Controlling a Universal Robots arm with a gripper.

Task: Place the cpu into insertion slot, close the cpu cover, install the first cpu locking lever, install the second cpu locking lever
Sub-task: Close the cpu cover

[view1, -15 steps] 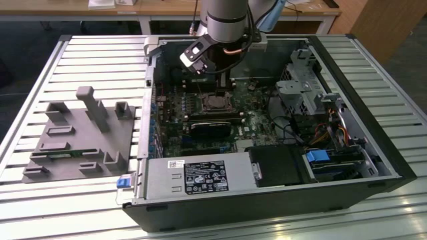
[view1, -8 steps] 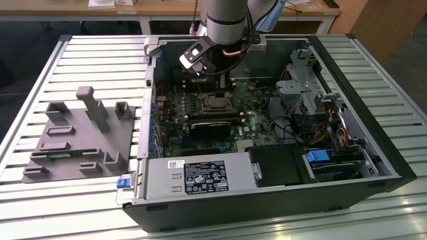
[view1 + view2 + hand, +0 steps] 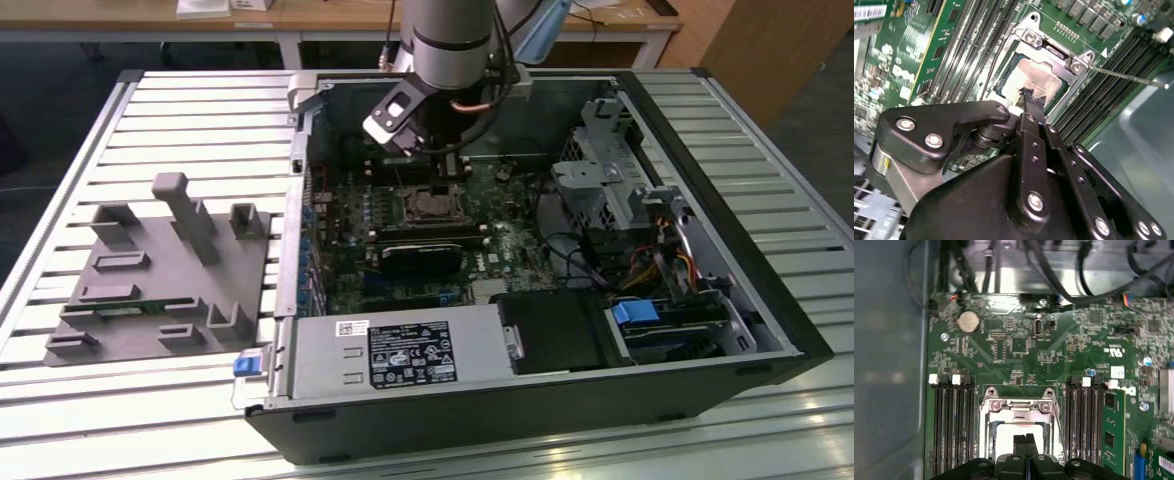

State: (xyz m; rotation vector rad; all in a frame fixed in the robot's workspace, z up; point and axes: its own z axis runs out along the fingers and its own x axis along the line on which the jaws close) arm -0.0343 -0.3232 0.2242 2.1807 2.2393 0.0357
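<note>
The cpu [image 3: 1029,75] lies flat in the insertion slot [image 3: 430,205], its silvery top showing through the window of the cpu cover [image 3: 1054,52]. The cover [image 3: 1016,407] lies down around the chip [image 3: 1004,437]. My gripper [image 3: 1032,97] is shut, its black fingertips pressed together just over the near edge of the chip and holding nothing. It also appears in the first wrist view [image 3: 1025,439] and the exterior view [image 3: 437,180]. One thin wire locking lever [image 3: 1126,76] sticks out from a socket corner over the memory slots. In the first wrist view the lever [image 3: 1060,427] slants along the socket's side.
Long black memory slots [image 3: 951,425] flank the socket on both sides. A black block [image 3: 420,258] sits in front of the socket, a drive cage [image 3: 601,150] to the exterior view's right. Cables [image 3: 1054,270] hang along the case wall. A grey fixture [image 3: 160,270] rests on the slatted table.
</note>
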